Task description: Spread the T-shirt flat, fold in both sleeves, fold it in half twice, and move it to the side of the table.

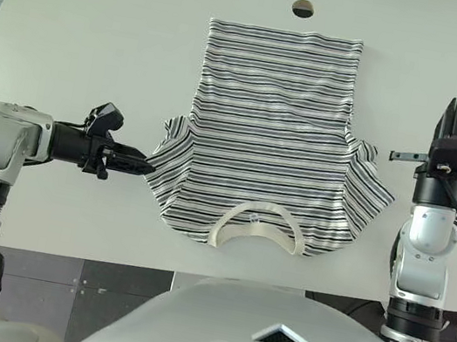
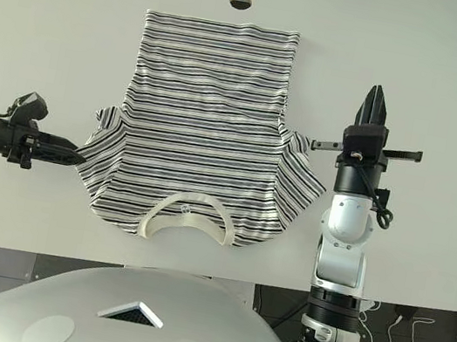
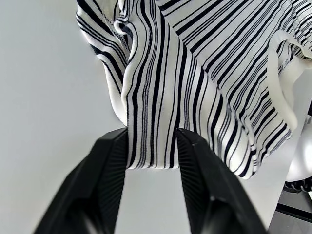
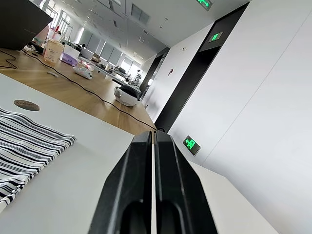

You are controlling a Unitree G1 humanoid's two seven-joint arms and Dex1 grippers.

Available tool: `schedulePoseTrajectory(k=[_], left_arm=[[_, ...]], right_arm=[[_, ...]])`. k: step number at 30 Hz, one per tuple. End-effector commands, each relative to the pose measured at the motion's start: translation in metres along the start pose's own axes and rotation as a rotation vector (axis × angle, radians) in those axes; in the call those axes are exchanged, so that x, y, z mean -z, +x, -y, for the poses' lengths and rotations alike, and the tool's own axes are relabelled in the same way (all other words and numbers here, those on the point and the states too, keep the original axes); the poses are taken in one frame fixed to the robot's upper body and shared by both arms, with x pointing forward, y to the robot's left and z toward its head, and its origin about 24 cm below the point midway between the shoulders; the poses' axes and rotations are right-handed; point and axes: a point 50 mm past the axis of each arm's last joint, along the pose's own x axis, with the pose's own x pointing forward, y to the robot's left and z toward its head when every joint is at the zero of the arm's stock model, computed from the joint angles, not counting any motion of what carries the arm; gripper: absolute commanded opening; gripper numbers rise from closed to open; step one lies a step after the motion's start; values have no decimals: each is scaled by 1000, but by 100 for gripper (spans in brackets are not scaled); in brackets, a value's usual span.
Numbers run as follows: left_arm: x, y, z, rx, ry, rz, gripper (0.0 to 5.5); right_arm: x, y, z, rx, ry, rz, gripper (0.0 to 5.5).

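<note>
Where T-shirt (image 1: 272,117) lies on table (image 1: 101,42), left fingers (image 3: 102,185) flank sleeve (image 3: 148,112), right fingers (image 4: 141,185) together.

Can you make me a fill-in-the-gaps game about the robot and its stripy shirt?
1. The T-shirt lies flat on a table whose colour is ____.
2. The left gripper has the edge of a striped ____ between its open fingers.
3. The right gripper is off to the side of the T-shirt, not touching it, and its fingers are ____.

Missing words: white; sleeve; shut.
</note>
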Motion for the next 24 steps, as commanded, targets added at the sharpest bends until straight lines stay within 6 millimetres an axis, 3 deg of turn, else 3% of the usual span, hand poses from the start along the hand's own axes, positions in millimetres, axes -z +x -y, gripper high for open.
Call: schedulePoseTrajectory(k=[1,9,19,24], left_arm=[[2,-3,-3,-26,6,-19,120],[-7,-6,0,-7,49,28,14],[-43,-14,44,70,323,98,14],[-53,13,63,128,403,120,14]], right_arm=[[-1,3,0,3,-2,1,10],[-2,3,0,3,-4,3,10],[-2,3,-1,-4,-13,3,10],[-2,4,-4,-17,-16,7,10]])
